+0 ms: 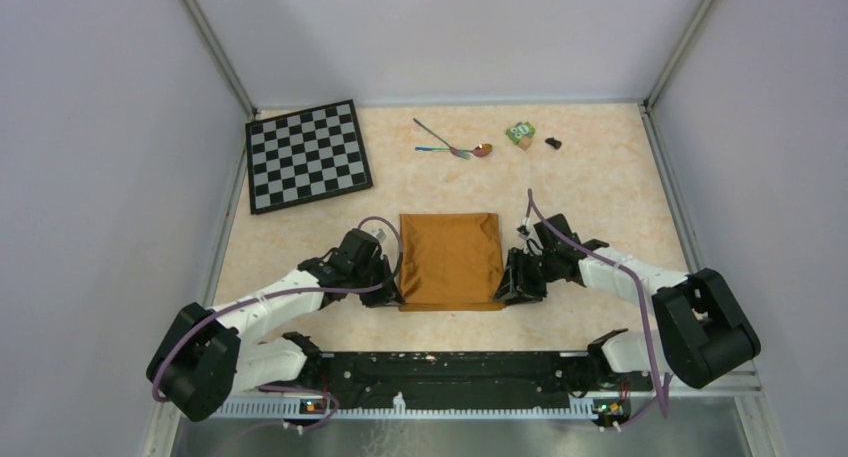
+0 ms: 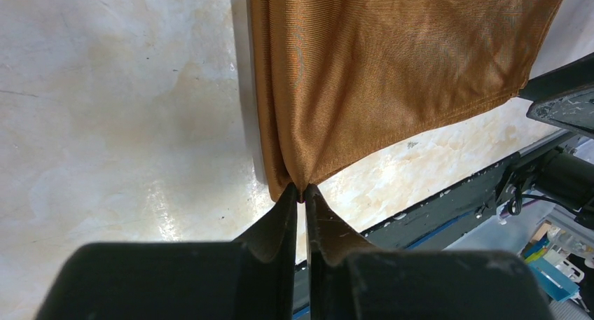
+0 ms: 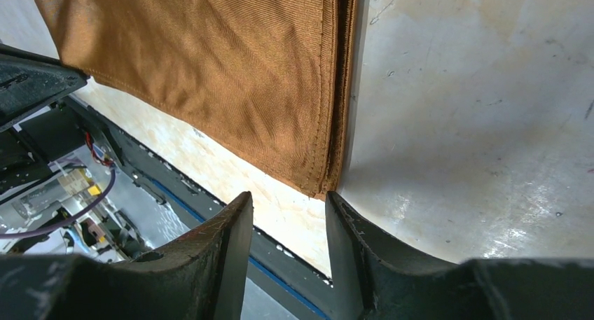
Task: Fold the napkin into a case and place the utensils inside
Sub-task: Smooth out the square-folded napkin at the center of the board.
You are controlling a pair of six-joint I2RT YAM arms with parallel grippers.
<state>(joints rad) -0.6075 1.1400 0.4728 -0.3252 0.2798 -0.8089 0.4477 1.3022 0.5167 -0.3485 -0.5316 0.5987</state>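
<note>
Napkin (image 1: 450, 259): orange-brown cloth, folded in layers to a nearly square shape. It lies flat in the middle of the worktop (image 1: 600, 187), toward the near side.
Chessboard (image 1: 307, 155): black and white, at the far left of the worktop, well apart from the napkin.
Left hand (image 2: 302, 190): fingers almost together, pinching the near left corner of the napkin. The cloth gathers to a point at the tips.
Right hand (image 3: 284, 201): fingers stand apart and hold nothing. The near right corner of the napkin, with its stacked edges, lies just before the gap.
Utensils (image 1: 455, 145): two thin pieces with purple-blue handles, crossing each other at the far side. One is a spoon with a coppery bowl.
Green block (image 1: 519, 132): near the spoon bowl, on its right.
Black object (image 1: 553, 143): small, just right of the green block. I cannot tell what it is.
</note>
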